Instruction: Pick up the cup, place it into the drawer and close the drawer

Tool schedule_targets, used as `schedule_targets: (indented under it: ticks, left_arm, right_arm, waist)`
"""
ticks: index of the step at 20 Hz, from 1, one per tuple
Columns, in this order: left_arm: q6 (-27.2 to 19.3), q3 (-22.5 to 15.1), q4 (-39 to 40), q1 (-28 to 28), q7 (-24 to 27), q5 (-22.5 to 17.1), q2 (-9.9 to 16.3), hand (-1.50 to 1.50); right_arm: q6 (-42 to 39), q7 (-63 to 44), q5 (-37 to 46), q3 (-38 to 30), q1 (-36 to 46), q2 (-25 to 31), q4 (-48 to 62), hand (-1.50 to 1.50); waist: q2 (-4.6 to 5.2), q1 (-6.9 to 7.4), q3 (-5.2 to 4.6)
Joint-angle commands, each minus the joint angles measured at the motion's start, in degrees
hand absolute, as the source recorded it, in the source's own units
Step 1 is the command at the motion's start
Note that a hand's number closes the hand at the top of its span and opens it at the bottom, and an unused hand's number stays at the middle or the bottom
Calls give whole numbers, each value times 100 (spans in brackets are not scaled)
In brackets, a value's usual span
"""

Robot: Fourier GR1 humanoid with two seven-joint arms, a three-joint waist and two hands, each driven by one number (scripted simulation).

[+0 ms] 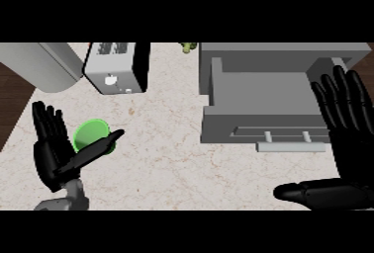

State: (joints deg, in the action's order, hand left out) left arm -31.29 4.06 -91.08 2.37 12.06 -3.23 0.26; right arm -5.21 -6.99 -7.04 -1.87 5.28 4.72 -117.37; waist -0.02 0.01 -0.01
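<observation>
Our left hand (55, 148) had its fingers straight and spread, pointing to twelve o'clock, with the thumb angled toward two o'clock across the green cup (90, 135), which sat on the counter just beside the palm, grasped by nothing. Our right hand (343, 143) was likewise released, fingers straight and upright at three o'clock of the open grey drawer (263, 94), thumb lying toward nine o'clock along the lower edge. The marbled counter (175, 158) carried a toaster (116, 68) at eleven o'clock, with a grey cylinder (44, 66) to its left.
</observation>
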Motion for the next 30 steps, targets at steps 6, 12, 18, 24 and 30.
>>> schedule_targets:
  ticks: [6, 12, 18, 24, 30]
  left_arm:
    - [446, 373, 776, -190, 704, -465, 26, -150]
    - [550, 321, 1692, -177, 1573, -787, -17, -150]
    - [1116, 980, 2559, 162, 1844, -1081, 273, -150]
    - [1172, 1220, 3652, 728, 2528, -1250, 228, -150]
    - [1473, 1527, 4257, 848, 2844, -1500, 522, -150]
  right_arm:
    - [142, -201, 276, 374, 32, -188, -204, -150]
    - [-111, 44, -14, 29, 36, -37, 178, -150]
    - [-269, 84, -238, -198, -172, 41, -31, -150]
    - [-212, 108, 3, 105, -263, -110, -82, -150]
    - [-96, -620, -326, -327, 471, 188, -125, -150]
  waist:
    - [-1, 4, 0]
    - [1, -1, 0]
    - [2, -8, 0]
    - [5, -23, -1]
    - [9, -19, -3]
